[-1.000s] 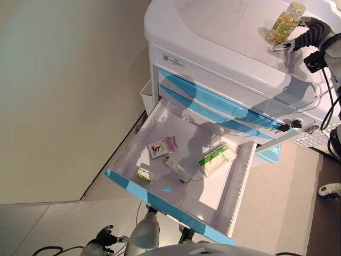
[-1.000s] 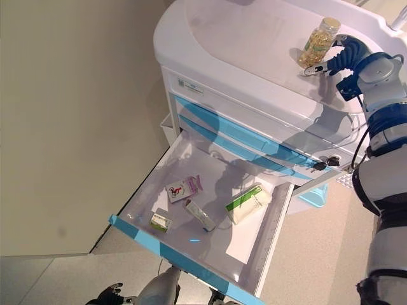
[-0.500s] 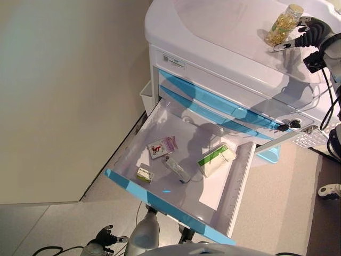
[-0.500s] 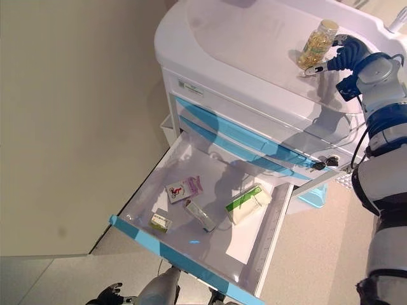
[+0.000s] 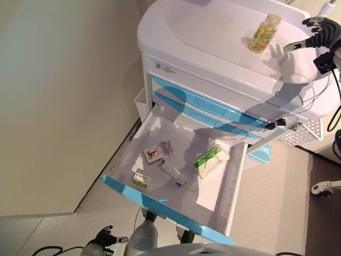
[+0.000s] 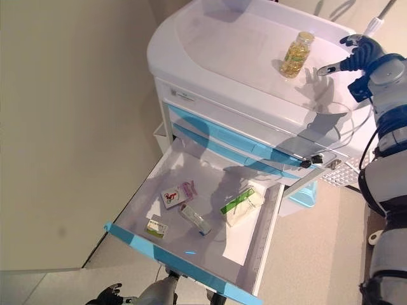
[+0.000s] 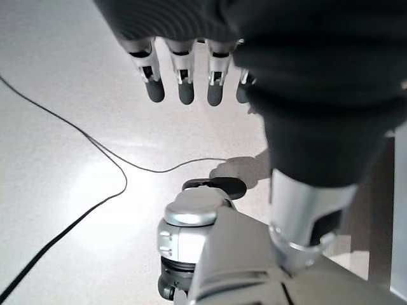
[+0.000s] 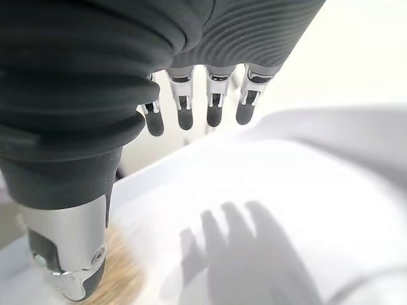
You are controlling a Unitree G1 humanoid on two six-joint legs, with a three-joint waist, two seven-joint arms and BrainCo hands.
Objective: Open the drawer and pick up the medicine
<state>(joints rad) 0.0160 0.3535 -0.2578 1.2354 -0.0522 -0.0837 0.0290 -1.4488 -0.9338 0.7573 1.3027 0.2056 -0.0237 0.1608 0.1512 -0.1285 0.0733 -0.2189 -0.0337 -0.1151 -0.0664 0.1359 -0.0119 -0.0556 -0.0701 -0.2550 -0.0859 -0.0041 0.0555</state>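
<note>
A clear medicine bottle (image 5: 265,33) of yellow capsules stands upright on the white cart top (image 5: 202,32). My right hand (image 5: 315,32) hovers open a short way to the right of it, not touching; its straight fingers (image 8: 197,101) show in the right wrist view, with the bottle (image 8: 121,267) a blur beside the thumb. The drawer (image 5: 160,198) with its blue front is pulled out. In it lie a green-and-white box (image 5: 211,160), a pink-and-white packet (image 5: 156,152), a small green box (image 5: 141,180) and a tube (image 5: 173,172). My left hand (image 7: 184,76) hangs open low over the floor.
Two shut blue-handled drawers (image 5: 213,104) sit above the pulled-out one. A small white bin (image 5: 139,101) hangs on the cart's left side, close to the beige wall (image 5: 64,96). A key (image 5: 277,124) sticks out at the cart's right corner, above a blue bin (image 5: 261,153).
My right hand has drawn back to the right, leaving the bottle standing alone on the cart top. The camera has shifted, so the whole scene sits differently.
</note>
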